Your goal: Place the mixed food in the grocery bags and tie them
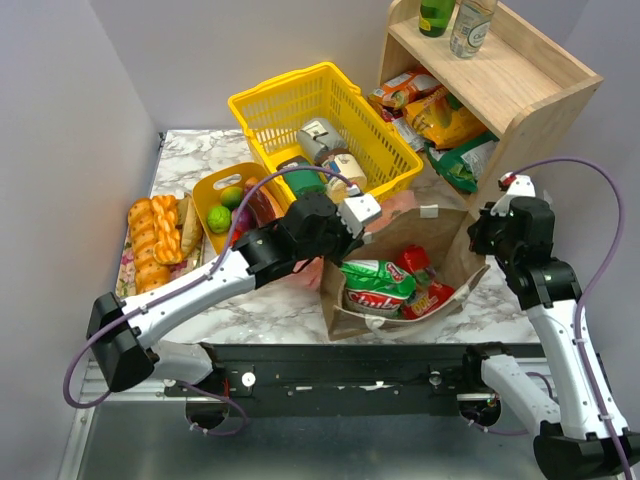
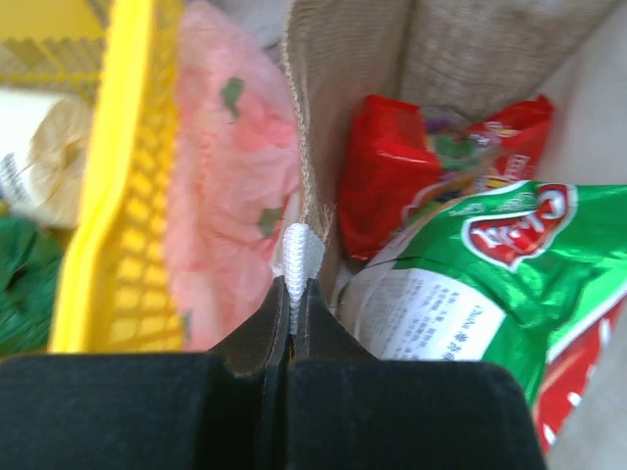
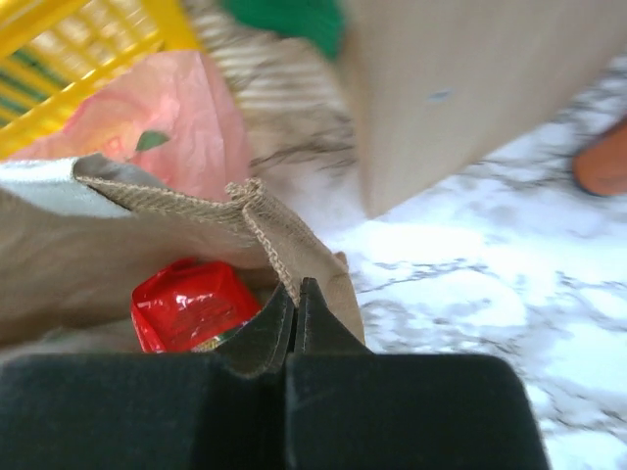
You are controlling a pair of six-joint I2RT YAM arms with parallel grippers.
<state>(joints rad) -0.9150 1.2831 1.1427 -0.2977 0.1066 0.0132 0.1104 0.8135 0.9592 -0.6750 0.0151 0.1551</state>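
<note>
Brown paper bag (image 1: 332, 300) stands open on the marbled table (image 1: 270, 305) just beyond the arm bases, its mouth held between the two grippers. Inside it lies the green-and-white crisp packet (image 1: 375, 280) with its red oval logo, and red packets (image 1: 428, 298) are tucked beside and behind it. The left gripper (image 1: 368, 230) reaches in from the left to the bag's rear rim. Its wrist view shows the fingers clenched flat on the white handle (image 2: 300, 257), which sticks up between the tips. The right gripper (image 1: 478, 238) sits at the bag's right edge. Its jaws are pressed together, and the rim's woven edge runs straight into the tips, so it appears to pinch the bag there. Just behind the bag, squeezed against the yellow mesh basket (image 1: 262, 108), is the pink plastic bag (image 1: 400, 205) with small green marks, crumpled and not gripped. The basket holds tins (image 1: 320, 138). To its left a yellow oval tub (image 1: 205, 190) holds toy fruit (image 1: 222, 215), with a braided bread loaf (image 1: 155, 240) beside it. Farthest back on the right stands a wooden shelf (image 1: 530, 110) stocked with packets, with bottles (image 1: 470, 25) on top.
</note>
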